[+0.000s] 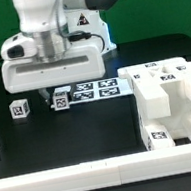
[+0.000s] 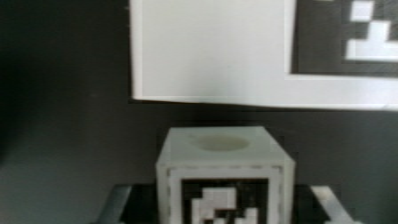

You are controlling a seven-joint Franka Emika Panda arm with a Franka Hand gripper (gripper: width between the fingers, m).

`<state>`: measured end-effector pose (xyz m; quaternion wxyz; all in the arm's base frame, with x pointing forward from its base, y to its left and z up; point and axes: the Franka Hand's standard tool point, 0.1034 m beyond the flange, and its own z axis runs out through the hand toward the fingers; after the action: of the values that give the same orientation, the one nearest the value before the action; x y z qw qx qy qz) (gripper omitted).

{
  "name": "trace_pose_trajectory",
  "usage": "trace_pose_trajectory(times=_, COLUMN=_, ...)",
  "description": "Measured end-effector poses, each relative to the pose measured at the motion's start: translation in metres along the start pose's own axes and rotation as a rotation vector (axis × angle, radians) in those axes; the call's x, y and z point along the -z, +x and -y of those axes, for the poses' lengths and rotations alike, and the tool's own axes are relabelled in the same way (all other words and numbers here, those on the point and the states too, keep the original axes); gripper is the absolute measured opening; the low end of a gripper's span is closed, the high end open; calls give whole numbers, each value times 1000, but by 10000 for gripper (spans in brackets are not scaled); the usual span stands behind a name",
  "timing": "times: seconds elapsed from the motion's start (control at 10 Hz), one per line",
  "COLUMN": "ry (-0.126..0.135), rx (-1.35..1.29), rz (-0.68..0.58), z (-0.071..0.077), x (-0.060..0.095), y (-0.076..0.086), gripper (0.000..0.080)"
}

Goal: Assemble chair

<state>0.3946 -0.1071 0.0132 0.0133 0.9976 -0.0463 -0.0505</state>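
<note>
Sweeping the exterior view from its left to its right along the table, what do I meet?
Small tagged block → second small block, in the pincer → marker board → large stack of white chair parts.

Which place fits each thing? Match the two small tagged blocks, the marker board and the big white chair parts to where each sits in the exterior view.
Things:
1. lone small block
2. small block under the arm
3. marker board
4. big chair parts

Places:
A. between the fingers of the end effector
B. far on the exterior view's right
C. farthest to the exterior view's left of the four
D. flat on the table, between the small blocks and the big parts

Pairs: 1-C, 2-A, 3-D, 4-B
</note>
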Motion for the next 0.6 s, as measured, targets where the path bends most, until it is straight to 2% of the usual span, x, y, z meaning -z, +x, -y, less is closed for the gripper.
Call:
trace_pose_trajectory(times=0.2, ry=20, rx=-106, rz=-10, z=-13, x=-2, y=1, gripper=283)
trace_pose_trajectory(times=0.5, ry=22, rx=-109, rz=-10, z=-15, x=-2, y=2, gripper=284)
trace_pose_trajectory(times=0.6, ry=29, rx=-107, rz=-1, z=-15, x=-1, y=1, gripper=359)
